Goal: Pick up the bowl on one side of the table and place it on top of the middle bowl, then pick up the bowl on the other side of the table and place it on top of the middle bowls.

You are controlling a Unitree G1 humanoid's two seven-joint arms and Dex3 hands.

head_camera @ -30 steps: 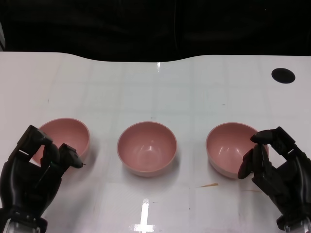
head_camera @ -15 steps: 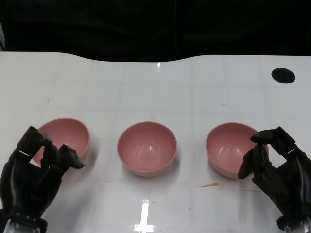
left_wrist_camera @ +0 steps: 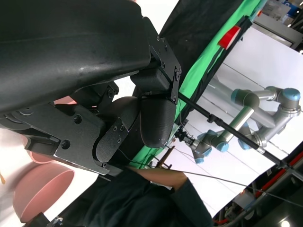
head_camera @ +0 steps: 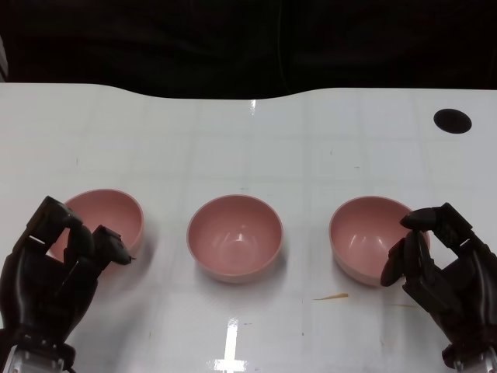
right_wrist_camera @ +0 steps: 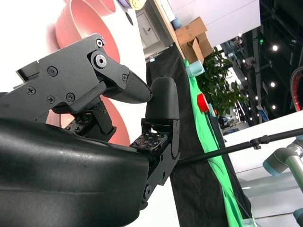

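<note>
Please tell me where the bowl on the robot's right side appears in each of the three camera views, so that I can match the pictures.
Head view: the right bowl sits lower right, just beside the right robot hand.
Left wrist view: pink bowls show, but I cannot tell whether one of them is the right bowl.
Right wrist view: probably the pink surface just behind the fingers.
Shared landmark: the white table, also visible in the right wrist view.

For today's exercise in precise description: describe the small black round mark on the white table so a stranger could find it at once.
Start at the white table and follow its far edge toward the robot's right. Near that corner lies the black oval mark, well beyond the right-hand pink bowl. It is flat, dark and alone; the three bowls are pink.
</note>
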